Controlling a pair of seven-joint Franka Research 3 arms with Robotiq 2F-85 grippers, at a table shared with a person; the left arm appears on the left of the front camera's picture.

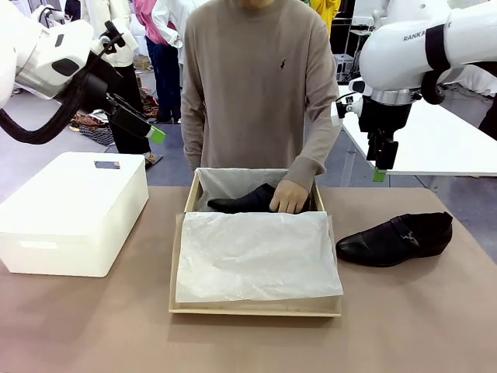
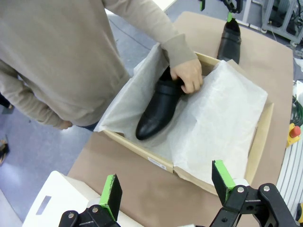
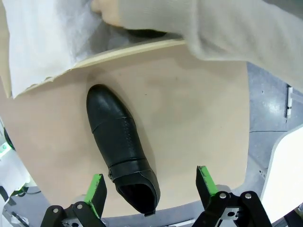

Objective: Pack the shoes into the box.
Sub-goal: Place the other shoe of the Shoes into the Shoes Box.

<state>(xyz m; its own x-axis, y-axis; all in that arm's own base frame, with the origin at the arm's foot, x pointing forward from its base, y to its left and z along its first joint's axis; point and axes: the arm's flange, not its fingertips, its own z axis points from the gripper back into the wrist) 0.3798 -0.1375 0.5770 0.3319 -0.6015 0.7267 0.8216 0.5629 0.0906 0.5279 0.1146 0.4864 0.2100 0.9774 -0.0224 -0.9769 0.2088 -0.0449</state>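
Note:
The tan cardboard box (image 1: 190, 198) sits mid-table, lined with white tissue paper (image 1: 256, 256). One black shoe (image 1: 241, 203) lies along its far side, with the person's hand (image 1: 289, 196) resting on it; the left wrist view shows that shoe (image 2: 161, 106) and hand (image 2: 188, 74) too. The other black shoe (image 1: 396, 238) lies on the table right of the box, toe towards it, seen from above as shoe (image 3: 122, 146). My left gripper (image 2: 166, 189) hangs open, high above the table's left side. My right gripper (image 3: 150, 187) is open, above the loose shoe's heel end.
A white rounded plastic box (image 1: 70, 214) stands at the left of the brown table (image 1: 404, 311). The person stands at the far edge behind the cardboard box. A white table (image 1: 443, 140) lies beyond at the right.

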